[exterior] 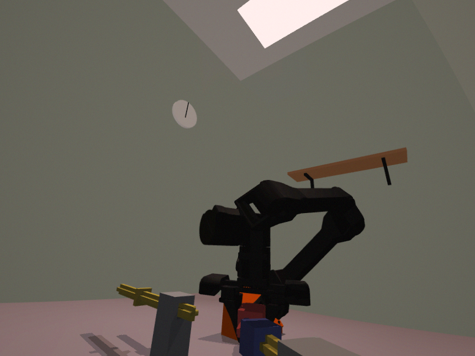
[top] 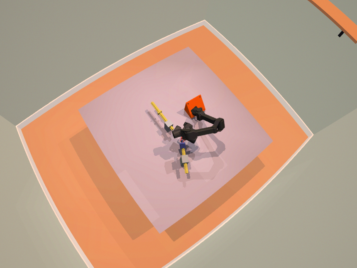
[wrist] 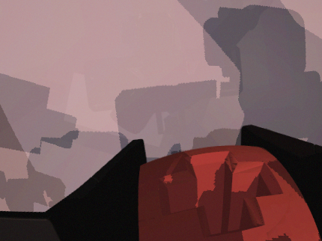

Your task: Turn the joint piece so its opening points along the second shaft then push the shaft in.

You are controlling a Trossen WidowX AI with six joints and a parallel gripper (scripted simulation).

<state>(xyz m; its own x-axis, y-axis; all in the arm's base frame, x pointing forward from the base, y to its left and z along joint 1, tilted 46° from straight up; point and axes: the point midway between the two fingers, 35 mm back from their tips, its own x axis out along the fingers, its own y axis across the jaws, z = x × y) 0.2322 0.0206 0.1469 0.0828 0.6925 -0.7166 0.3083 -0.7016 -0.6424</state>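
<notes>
Wrist view: we see the black parallel-jaw gripper clamped on the red hinged square joint piece; alignment under way, release and pushing the yellow sliding shaft remain.

Matt black plastic look on arm; smooth, faintly glossy red joint piece; flat matt pink mat; wood-toned shelf.

You see two blocks on the worktop — the sliding shaft's block behind, the fixed shaft's block in front, the joint piece between them.
</notes>
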